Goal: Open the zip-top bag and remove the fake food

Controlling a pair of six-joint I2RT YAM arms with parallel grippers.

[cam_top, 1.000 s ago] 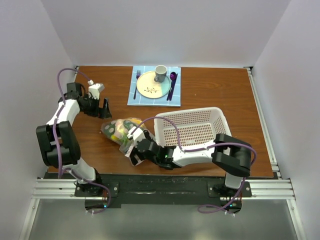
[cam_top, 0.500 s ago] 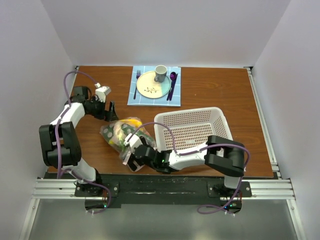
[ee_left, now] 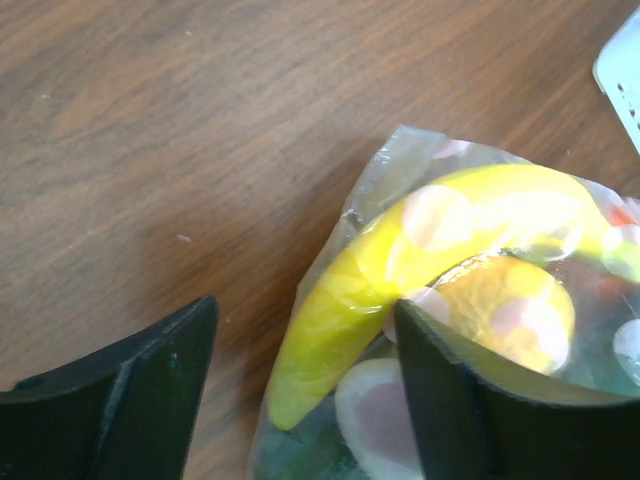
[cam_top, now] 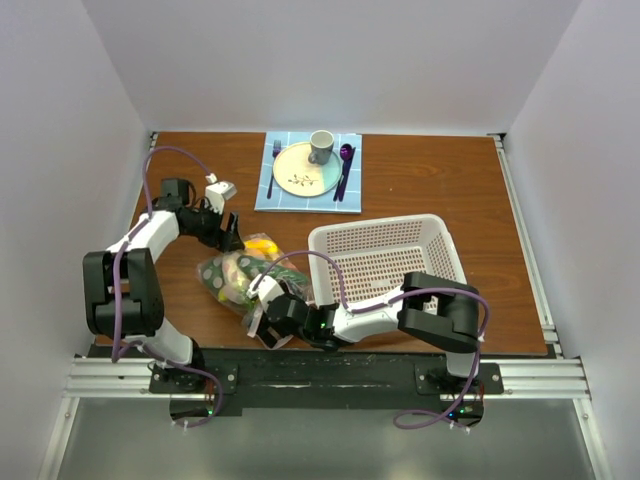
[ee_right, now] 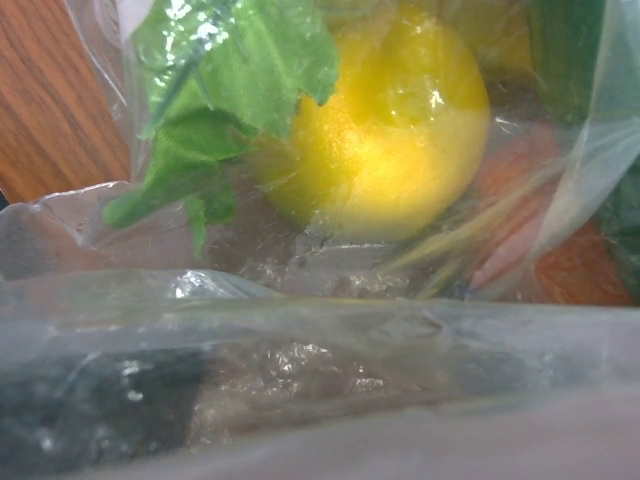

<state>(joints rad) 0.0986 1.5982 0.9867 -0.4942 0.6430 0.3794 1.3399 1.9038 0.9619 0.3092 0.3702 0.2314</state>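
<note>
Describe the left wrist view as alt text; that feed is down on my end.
Two black fingers stand open, straddling a corner of the clear zip-top bag, with a yellow banana showing through the plastic between them. An orange piece sits against the banana inside the bag, which lies on a brown wooden table.

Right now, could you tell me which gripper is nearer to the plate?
Left. The left gripper is at the far end of the zip-top bag, the end toward the plate; the right gripper is at the bag's near end, farther from it.
</note>
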